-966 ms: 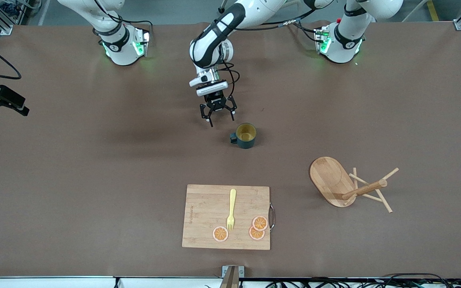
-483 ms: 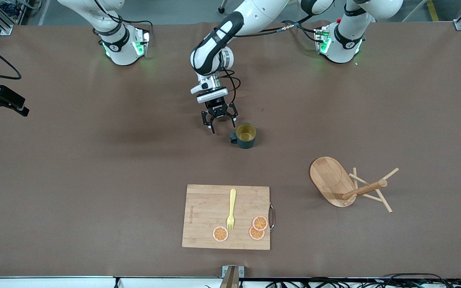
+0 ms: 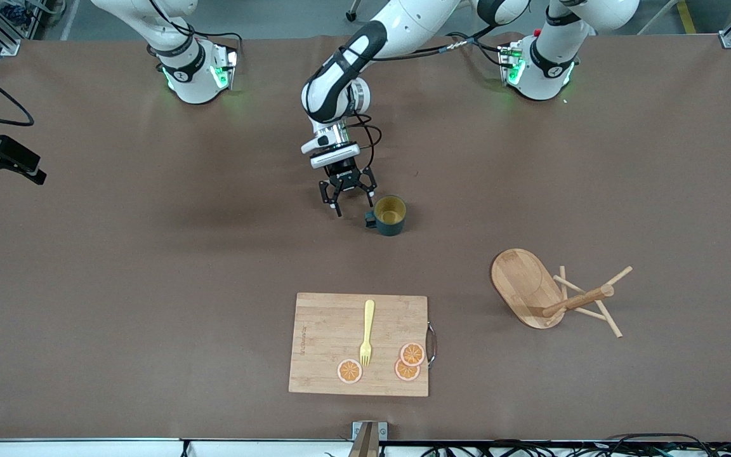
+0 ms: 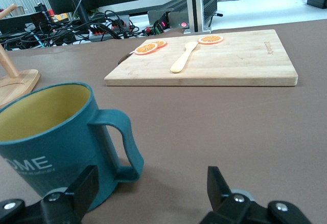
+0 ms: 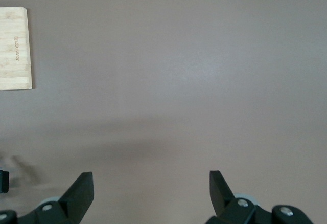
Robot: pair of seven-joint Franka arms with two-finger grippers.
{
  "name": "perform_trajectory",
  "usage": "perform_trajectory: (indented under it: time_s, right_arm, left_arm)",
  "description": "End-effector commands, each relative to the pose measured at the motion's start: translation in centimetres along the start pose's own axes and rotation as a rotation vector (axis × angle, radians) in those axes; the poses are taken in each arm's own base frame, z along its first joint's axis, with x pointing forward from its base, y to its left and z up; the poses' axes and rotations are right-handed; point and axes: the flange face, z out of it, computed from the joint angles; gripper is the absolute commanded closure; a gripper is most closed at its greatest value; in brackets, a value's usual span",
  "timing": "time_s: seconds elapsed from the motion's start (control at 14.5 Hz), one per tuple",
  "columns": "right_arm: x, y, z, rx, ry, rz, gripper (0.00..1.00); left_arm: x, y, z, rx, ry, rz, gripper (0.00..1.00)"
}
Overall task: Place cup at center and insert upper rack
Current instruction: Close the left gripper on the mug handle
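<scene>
The cup [image 3: 391,216] is dark teal with a yellow inside and stands upright near the table's middle, its handle [image 4: 125,142] turned toward my left gripper [image 3: 354,204]. That gripper is open and low beside the cup. The handle is just ahead of the fingertips, and one finger [image 4: 84,185] is close against the cup's wall [image 4: 51,132]. The upper rack [image 3: 527,285], a wooden mug tree, stands upright on its base toward the left arm's end and nearer the front camera than the cup. My right gripper [image 5: 150,183] waits open over bare table.
A bamboo cutting board [image 3: 327,343] with a yellow fork [image 3: 367,333] and three orange slices lies nearer the front camera than the cup. A black device [image 3: 4,158] juts over the table's edge at the right arm's end.
My left gripper has come down and closer to the cup, so that its fingers are now just short of the handle. The cup, the rack and the right arm have not moved.
</scene>
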Motion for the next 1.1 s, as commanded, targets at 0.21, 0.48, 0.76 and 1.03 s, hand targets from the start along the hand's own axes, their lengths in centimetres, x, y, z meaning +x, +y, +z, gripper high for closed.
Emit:
perform_trajectory:
  time_s: [0.21,0.48,0.76,1.03]
  right_arm:
    - [-0.8,-0.1,-0.4,-0.015,0.005,-0.014,0.00]
    - [-0.8,-0.1,-0.5,-0.017,0.007,-0.014,0.00]
    - [-0.8,-0.1,-0.4,-0.015,0.005,-0.014,0.00]
    - [-0.8,-0.1,-0.4,-0.015,0.005,-0.014,0.00]
  left_arm:
    - [-0.2,1.0,1.4,-0.029,-0.008,0.003,0.07]
    - [-0.3,0.9,2.4,-0.034,-0.022,0.003,0.07]
    - [0.0,0.9,2.8,-0.041,-0.026,-0.001,0.09]
    - [0.4,1.0,3.4,-0.048,-0.034,-0.010,0.17]
